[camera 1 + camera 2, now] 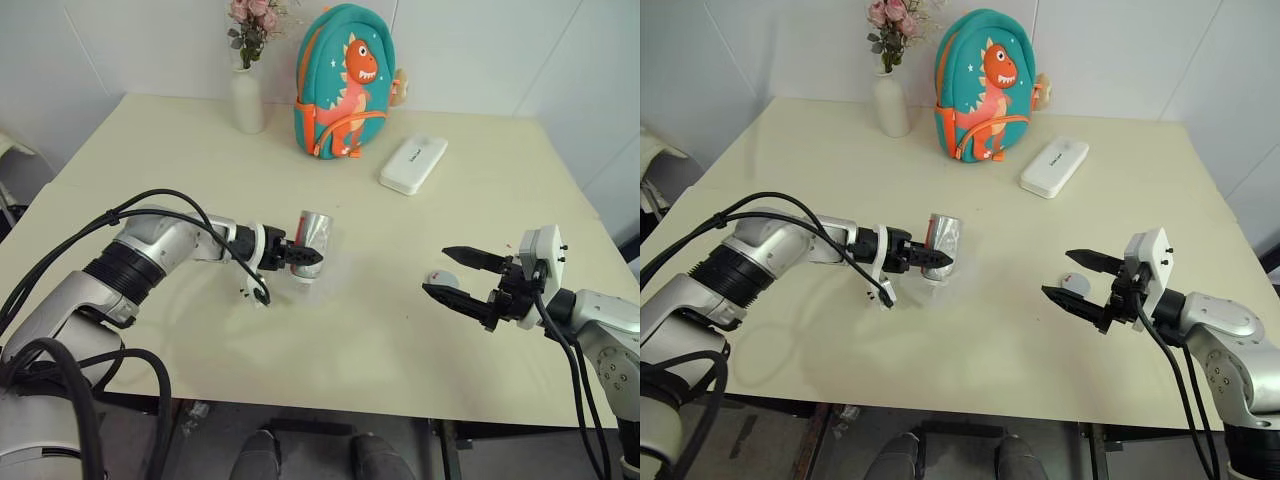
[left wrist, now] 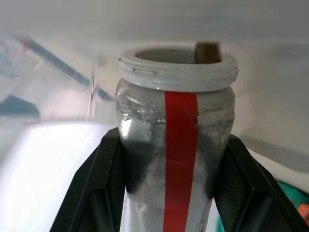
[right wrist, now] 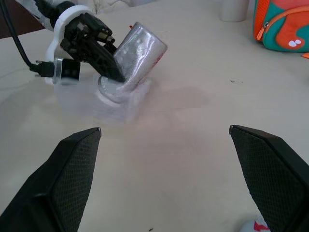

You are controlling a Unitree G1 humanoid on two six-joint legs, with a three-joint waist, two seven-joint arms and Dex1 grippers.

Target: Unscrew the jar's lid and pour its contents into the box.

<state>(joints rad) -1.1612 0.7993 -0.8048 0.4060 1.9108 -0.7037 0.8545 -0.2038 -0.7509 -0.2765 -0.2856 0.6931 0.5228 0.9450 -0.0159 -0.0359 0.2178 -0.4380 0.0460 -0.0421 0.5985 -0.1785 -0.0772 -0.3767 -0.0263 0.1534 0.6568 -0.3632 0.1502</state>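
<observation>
Jar [image 1: 312, 243] is tipped mouth-down over the box [image 3: 77, 101], base up-right, clamped by left gripper [image 1: 300, 256]; right gripper [image 1: 462, 277] gapes empty.

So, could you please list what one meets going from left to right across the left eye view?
Vase → jar in the left gripper → dinosaur backpack → white case → lid → right gripper.

A plain test room made to look like a home: bare white walls [image 1: 480, 50], one cream bench [image 1: 400, 330], a flower vase [image 1: 247, 98] and a child's dinosaur backpack [image 1: 345, 85].
</observation>
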